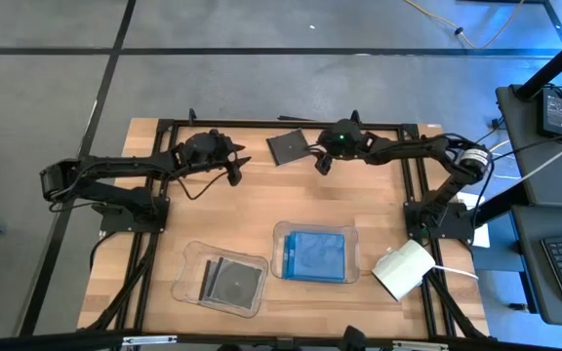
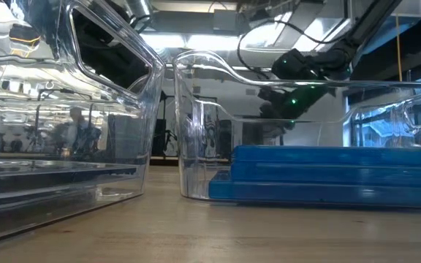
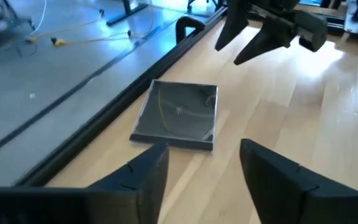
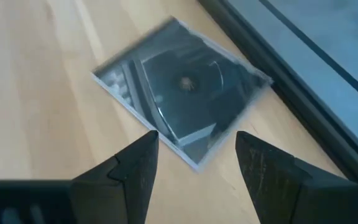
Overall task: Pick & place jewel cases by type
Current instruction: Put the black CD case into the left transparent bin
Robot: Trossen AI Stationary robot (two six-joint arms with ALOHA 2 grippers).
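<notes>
right gripper [image 4: 194, 155] hovers with fingers parted and empty over the thin flat square black plastic jewel case [image 4: 182, 87] lying near the table's far edge. left gripper [image 3: 204, 171], also open and empty, is near. light, stiff, slick; probably pinch one edge.

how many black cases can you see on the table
2 for sure: one black case lying loose on the wood near the far edge, between the two arms, and one in the left clear tray. More may be stacked beneath that one, hidden.
</notes>
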